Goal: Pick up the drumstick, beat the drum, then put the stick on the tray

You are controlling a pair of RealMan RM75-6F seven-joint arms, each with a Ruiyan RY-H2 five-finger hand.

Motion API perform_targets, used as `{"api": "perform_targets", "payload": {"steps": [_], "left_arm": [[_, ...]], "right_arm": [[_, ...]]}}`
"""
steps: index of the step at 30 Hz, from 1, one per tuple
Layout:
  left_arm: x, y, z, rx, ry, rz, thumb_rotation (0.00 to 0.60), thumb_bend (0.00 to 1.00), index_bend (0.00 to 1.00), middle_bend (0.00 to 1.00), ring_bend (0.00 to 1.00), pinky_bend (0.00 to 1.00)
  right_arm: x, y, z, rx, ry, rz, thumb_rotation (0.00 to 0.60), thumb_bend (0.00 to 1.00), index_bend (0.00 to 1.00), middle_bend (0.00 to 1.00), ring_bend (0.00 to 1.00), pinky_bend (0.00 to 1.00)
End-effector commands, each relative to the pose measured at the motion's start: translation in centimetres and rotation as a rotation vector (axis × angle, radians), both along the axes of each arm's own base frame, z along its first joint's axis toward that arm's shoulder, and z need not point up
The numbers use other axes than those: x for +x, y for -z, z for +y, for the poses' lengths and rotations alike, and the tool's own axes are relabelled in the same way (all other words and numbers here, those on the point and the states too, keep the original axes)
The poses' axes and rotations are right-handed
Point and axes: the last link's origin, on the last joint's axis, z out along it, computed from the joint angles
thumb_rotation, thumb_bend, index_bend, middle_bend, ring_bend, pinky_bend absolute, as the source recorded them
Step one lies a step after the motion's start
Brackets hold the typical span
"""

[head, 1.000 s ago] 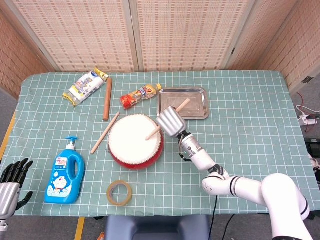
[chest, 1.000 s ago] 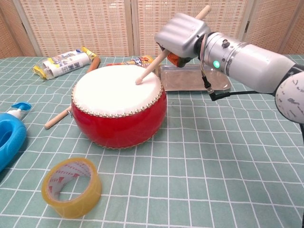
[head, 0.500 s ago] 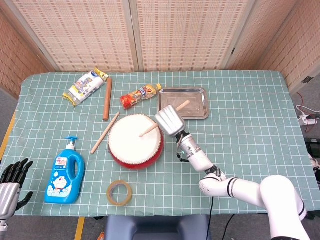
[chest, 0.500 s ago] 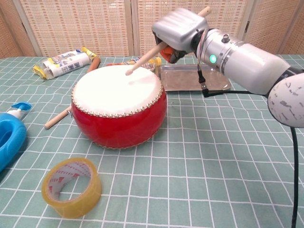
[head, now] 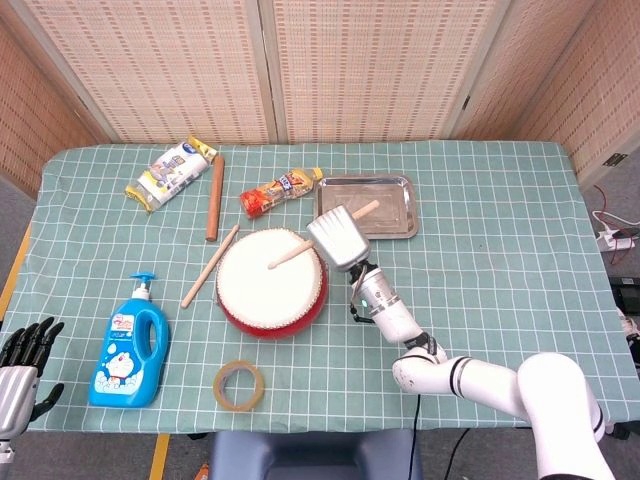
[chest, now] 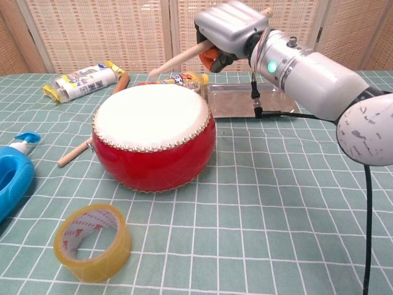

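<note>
Fingers: right hand (chest: 232, 29) wrapped around the drumstick (chest: 178, 59); left hand (head: 22, 352) idle at the table's near corner, fingers apart, holding nothing
Stick: tip now raised clear of the drum (chest: 153, 138), where a second ago it touched the skin
Meaning: likely the upswing between beats, or the beating done
Tray (head: 400, 222): empty just behind the drum, awaiting the stick

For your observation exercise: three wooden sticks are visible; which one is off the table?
The drumstick gripped by the right hand above the drum; the other two sticks lie on the cloth.
</note>
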Motion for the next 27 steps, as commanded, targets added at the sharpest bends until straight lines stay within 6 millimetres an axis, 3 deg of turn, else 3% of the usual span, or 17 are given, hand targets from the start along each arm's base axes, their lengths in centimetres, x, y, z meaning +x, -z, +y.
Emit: {"api": "perform_targets", "payload": {"steps": [1,7,13,17,20,24,27], "left_arm": [[0.0,0.0,0.0,0.000,-0.001,0.000,0.600,0.23,0.00,0.00,0.00,0.00],[0.0,0.1,0.0,-0.004,-0.005,0.004,0.600,0.23,0.00,0.00,0.00,0.00],[0.1,0.0,0.1,0.001,-0.001,0.005,0.600,0.23,0.00,0.00,0.00,0.00],[0.1,0.0,0.1,0.002,0.001,0.005,0.600,0.23,0.00,0.00,0.00,0.00],[0.1,0.1,0.1,-0.002,0.001,0.005,0.600,0.23,0.00,0.00,0.00,0.00],[0.0,0.1,0.1,-0.002,-0.003,0.005,0.600,0.23,0.00,0.00,0.00,0.00],[0.0,0.2,0.1,-0.004,-0.005,0.006,0.600,0.23,0.00,0.00,0.00,0.00]], "right_arm": [[-1.0,0.7,0.0,0.004,0.002,0.088,0.600,0.69,1.00,1.00,1.00,1.00],[-2.7,1.7,-0.2,-0.003,0.009,0.262,0.600,0.70,1.00,1.00,1.00,1.00],[-0.2,-0.3,0.0,0.006,0.011,0.010,0.600,0.70,1.00,1.00,1.00,1.00],[0.5,-1.2,0.1,0.012,0.010,-0.081,0.600,0.70,1.00,1.00,1.00,1.00],[-0.3,-0.6,-0.1,0.011,0.019,0.002,0.600,0.70,1.00,1.00,1.00,1.00],[-2.7,1.4,-0.1,-0.004,0.015,0.247,0.600,0.70,1.00,1.00,1.00,1.00],[-3.3,1.9,-0.1,-0.015,0.020,0.299,0.600,0.71,1.00,1.00,1.00,1.00]]}}
